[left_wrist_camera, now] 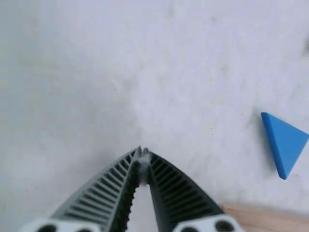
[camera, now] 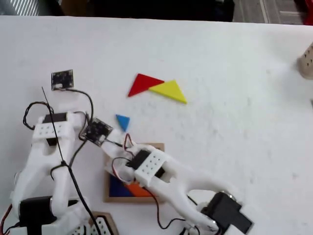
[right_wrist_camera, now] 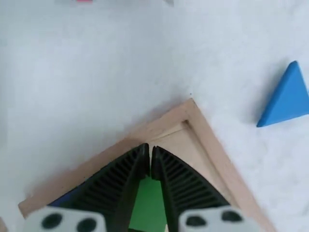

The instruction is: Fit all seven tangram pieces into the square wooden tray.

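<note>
The square wooden tray [camera: 108, 195] lies near the front of the table, mostly covered by my right arm [camera: 161, 174]. A dark blue piece [camera: 117, 188] and an orange piece [camera: 139, 191] show inside it. In the right wrist view my right gripper [right_wrist_camera: 148, 150] is shut, its tips over the tray's corner [right_wrist_camera: 207, 130], with a green piece [right_wrist_camera: 148, 205] lying in the tray beneath it. My left gripper [left_wrist_camera: 143, 153] is shut over bare table, close to the tray's edge [left_wrist_camera: 260, 218]. A small blue triangle [camera: 122, 121] rests just beyond the tray. A red triangle [camera: 143, 83] and a yellow triangle [camera: 170, 90] touch farther back.
My left arm's black wrist camera board [camera: 62, 79] with its cable shows at the back left. A pale perforated object [camera: 307, 61] stands at the right edge. A second wooden piece [camera: 108, 221] peeks out at the front edge beside the left arm [camera: 49, 147].
</note>
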Robot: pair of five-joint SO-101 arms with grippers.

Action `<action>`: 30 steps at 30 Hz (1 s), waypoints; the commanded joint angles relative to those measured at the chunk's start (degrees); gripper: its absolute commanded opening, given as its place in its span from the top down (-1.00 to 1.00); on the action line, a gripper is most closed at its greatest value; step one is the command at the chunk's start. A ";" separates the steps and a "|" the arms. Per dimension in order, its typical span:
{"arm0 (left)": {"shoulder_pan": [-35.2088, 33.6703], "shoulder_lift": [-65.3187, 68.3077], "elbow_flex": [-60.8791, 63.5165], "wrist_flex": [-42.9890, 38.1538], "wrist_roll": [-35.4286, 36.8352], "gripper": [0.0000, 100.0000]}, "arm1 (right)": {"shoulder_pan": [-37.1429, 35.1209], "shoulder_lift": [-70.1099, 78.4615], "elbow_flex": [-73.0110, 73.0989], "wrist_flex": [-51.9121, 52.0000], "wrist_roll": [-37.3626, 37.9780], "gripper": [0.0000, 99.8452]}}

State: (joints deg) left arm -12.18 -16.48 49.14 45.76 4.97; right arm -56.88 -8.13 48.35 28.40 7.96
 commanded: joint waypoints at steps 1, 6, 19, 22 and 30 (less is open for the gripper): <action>-0.66 0.04 -1.76 -1.14 0.18 0.96 | 1.89 1.71 -2.37 -2.51 -0.26 0.97; -0.66 0.04 -1.76 -1.14 0.18 0.96 | 1.63 0.13 -2.02 -0.48 -0.35 0.97; -0.66 0.04 -1.76 -1.14 0.18 0.96 | 1.63 -0.48 -2.37 0.92 -0.35 0.97; -0.66 0.04 -1.76 -1.14 0.18 0.96 | 2.15 -1.71 -3.52 0.75 -0.35 0.96; -0.66 0.04 -1.93 -1.23 0.18 0.96 | 12.44 -8.31 -6.77 0.40 -0.44 0.96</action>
State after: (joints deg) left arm -12.18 -16.48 49.14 45.76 4.97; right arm -48.62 -12.62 45.63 29.01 7.96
